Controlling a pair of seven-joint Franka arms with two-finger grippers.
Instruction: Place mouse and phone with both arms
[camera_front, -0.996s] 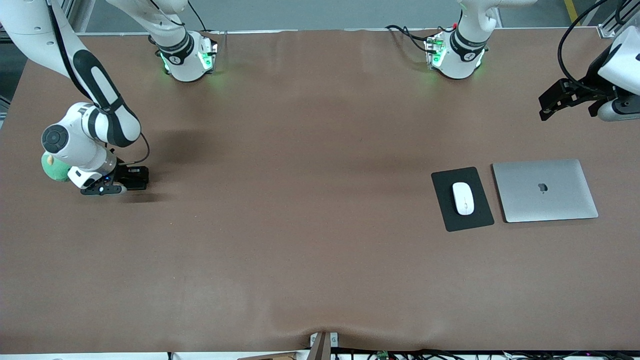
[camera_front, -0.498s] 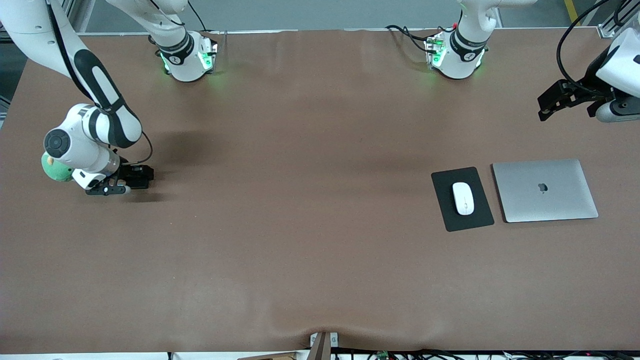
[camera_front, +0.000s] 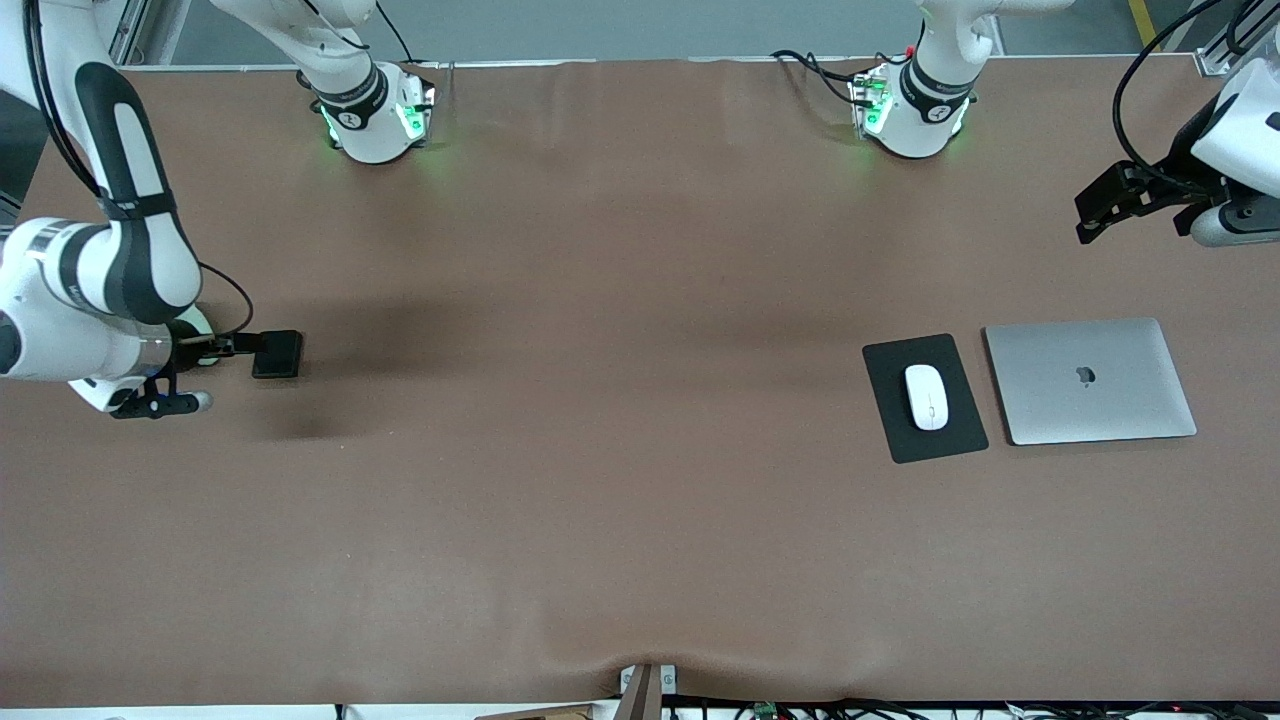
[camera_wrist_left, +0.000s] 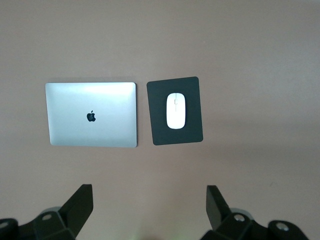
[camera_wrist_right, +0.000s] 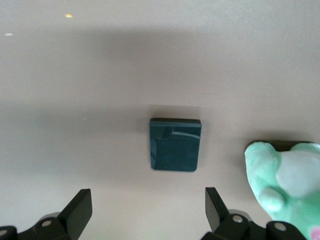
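Phone, small glossy black slab (camera_front: 277, 354), lies flat on brown desk (camera_front: 600, 450) at right arm's end, below released right claw (camera_wrist_right: 147, 212). White oval plastic mouse (camera_front: 926, 396) sits on black mat (camera_front: 890, 400) beside silver laptop (camera_front: 1090, 381); left claw (camera_wrist_left: 150, 212) released, above them.

Brown matte table (camera_front: 620, 450) fills view; grey floor strip along top edge; cables at bottom edge

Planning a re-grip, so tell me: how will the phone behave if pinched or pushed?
The phone is a glossy slab, so probably slippery. It lies flat on the table, so it likely slides, not rolls or tips. It looks stiff.
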